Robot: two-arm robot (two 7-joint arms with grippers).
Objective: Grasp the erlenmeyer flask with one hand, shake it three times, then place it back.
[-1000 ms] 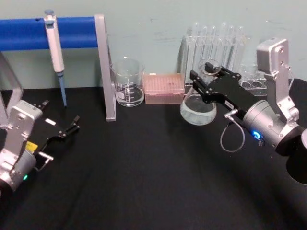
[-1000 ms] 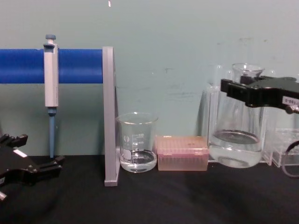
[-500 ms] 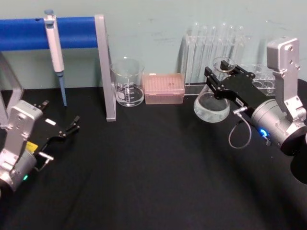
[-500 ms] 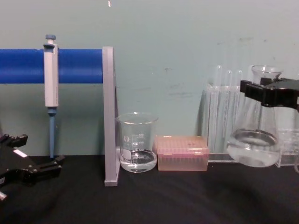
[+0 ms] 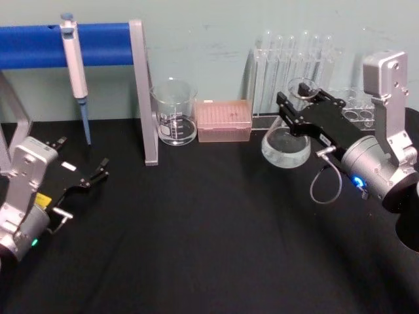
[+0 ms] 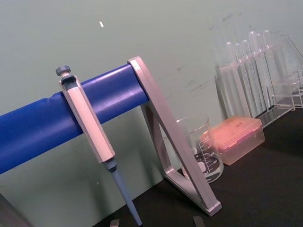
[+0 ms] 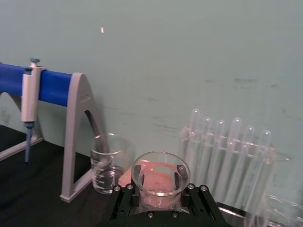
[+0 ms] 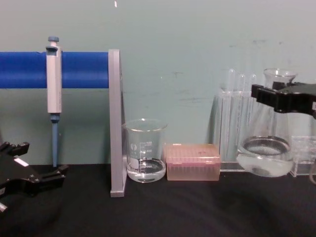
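The clear glass erlenmeyer flask point(image 5: 286, 147) hangs just above the black cloth-covered table point(image 5: 196, 229), at about 2 o'clock on the tabletop in the head view. Its wide round base tapers smoothly to a narrow neck with a flared rim point(image 7: 160, 172). A shallow pool of clear liquid lies in its bottom point(image 8: 264, 160). Its long axis is near vertical, mouth up, with the neck leaning slightly to the robot's right and the base swung a little left.

The black flat-jawed right gripper point(image 5: 296, 101), on a silver-grey wrist, is clamped around the flask's neck just below the rim.

At 12 o'clock from the flask, against the pale green wall, stands a clear plastic rack of thin glass test tubes point(image 5: 294, 55). At 10 o'clock lies a pink translucent rectangular tip box point(image 5: 224, 121), and beyond it a straight-sided cylindrical glass beaker point(image 5: 174, 114) holding a little clear liquid.

Farther left, a grey and white pipette with a blue tip point(image 5: 74, 62) hangs from a blue round bar on a grey metal frame point(image 5: 141, 91).

The black left gripper point(image 5: 91, 178) is held at 8 o'clock above the table, its fingers spread and empty.
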